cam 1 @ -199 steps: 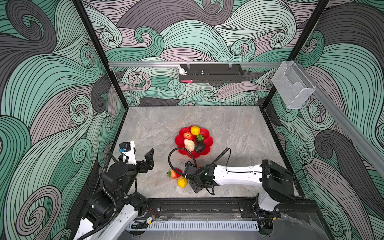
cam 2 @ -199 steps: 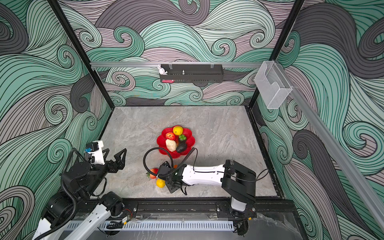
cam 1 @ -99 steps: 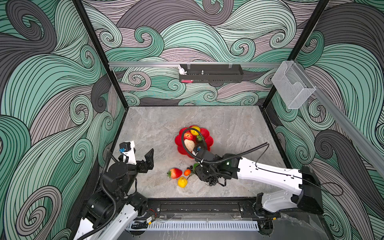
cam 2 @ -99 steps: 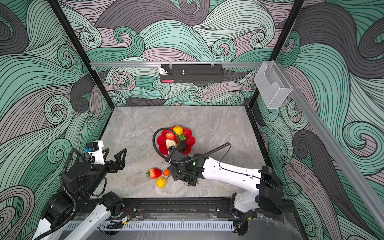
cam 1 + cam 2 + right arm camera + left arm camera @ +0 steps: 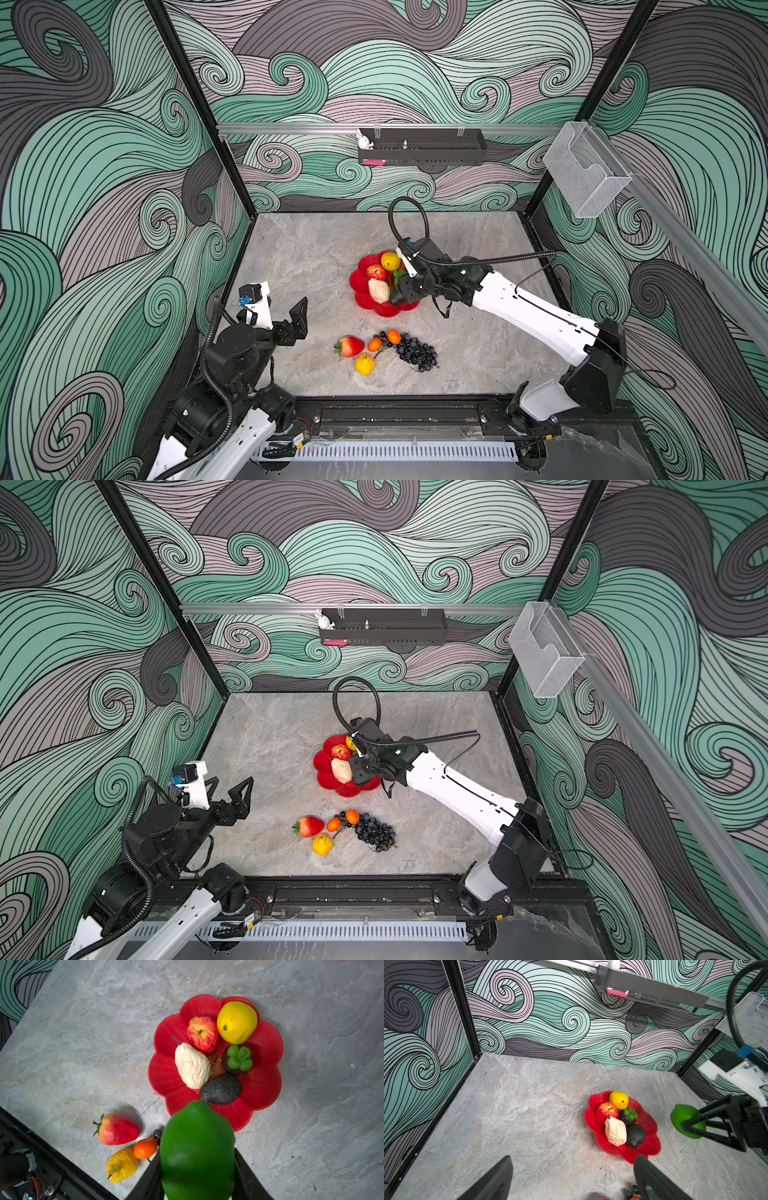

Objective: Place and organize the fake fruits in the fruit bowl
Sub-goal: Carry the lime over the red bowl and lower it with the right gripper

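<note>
The fruit bowl (image 5: 359, 282) (image 5: 166, 1076), a red flower-shaped dish, holds a yellow lemon (image 5: 236, 1021), a red apple (image 5: 202, 1033), a cream pear (image 5: 192, 1066), a dark mangosteen (image 5: 236, 1059) and a black avocado (image 5: 221, 1089). My right gripper (image 5: 197, 1167) (image 5: 691, 1126) is shut on a green lime (image 5: 197, 1147) (image 5: 683, 1118), raised over the bowl's near right rim. On the table in front lie a strawberry (image 5: 351, 346), two small oranges (image 5: 375, 344), a yellow fruit (image 5: 365, 364) and a grape bunch (image 5: 415, 353). My left gripper (image 5: 227, 789) (image 5: 574, 1165) hangs open and empty at the left.
A black tray (image 5: 422, 145) hangs on the back wall rail and a white wire-mesh basket (image 5: 582, 174) on the right wall. The right arm's black cable (image 5: 409, 216) loops up behind the bowl. Patterned walls close in the table on three sides.
My right arm has carried the green lime from the loose fruits at the front up to the bowl, uncovering the grape bunch. The left arm has not moved.
</note>
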You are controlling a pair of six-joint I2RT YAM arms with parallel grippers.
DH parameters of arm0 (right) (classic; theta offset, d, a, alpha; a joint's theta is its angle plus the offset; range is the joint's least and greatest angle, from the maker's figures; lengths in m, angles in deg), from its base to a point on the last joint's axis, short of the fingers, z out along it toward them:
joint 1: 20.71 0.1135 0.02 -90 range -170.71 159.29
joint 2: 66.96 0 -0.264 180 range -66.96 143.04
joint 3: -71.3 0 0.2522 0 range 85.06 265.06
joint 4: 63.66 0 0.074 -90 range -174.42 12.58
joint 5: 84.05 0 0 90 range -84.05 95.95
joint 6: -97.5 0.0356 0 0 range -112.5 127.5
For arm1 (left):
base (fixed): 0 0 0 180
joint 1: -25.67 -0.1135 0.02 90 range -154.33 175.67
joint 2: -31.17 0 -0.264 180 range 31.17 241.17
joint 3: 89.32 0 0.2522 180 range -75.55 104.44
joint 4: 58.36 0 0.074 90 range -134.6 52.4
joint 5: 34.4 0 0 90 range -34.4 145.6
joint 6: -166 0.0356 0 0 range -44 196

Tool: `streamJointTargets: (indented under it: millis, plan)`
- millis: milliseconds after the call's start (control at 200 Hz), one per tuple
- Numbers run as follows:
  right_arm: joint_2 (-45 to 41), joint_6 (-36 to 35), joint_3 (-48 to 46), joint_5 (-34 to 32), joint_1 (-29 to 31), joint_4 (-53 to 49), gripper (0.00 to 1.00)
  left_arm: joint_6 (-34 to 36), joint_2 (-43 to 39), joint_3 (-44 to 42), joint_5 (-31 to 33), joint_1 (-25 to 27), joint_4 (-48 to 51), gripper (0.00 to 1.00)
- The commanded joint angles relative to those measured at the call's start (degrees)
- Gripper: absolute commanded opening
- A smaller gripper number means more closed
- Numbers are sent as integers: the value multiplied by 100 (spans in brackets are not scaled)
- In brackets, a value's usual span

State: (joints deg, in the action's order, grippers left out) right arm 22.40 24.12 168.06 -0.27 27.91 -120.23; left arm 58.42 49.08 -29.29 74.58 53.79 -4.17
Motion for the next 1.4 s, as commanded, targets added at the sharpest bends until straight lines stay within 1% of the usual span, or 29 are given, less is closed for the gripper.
streamJointTargets:
  millis: [0,230,450,655,926,1101,1396]
  plan:
    - [316,-182,435,87,54,-191,45,9,55,32,76,-34,106,93]
    - [1381,-182,1410,173,243,-323,44,23,12,41,119,-30,131,93]
    - [2232,-300,2360,61,459,-550,44,21,2,41,110,-34,132,93]
    - [3032,-486,3144,-305,676,-794,44,24,2,37,105,-35,132,93]
    - [3856,-635,3973,-507,743,-987,44,19,10,28,104,-34,132,93]
    - [4329,-747,4463,-776,762,-1087,44,24,28,31,100,-33,131,93]
    - [4898,-862,4933,-1138,766,-1170,45,23,46,30,102,-35,124,93]
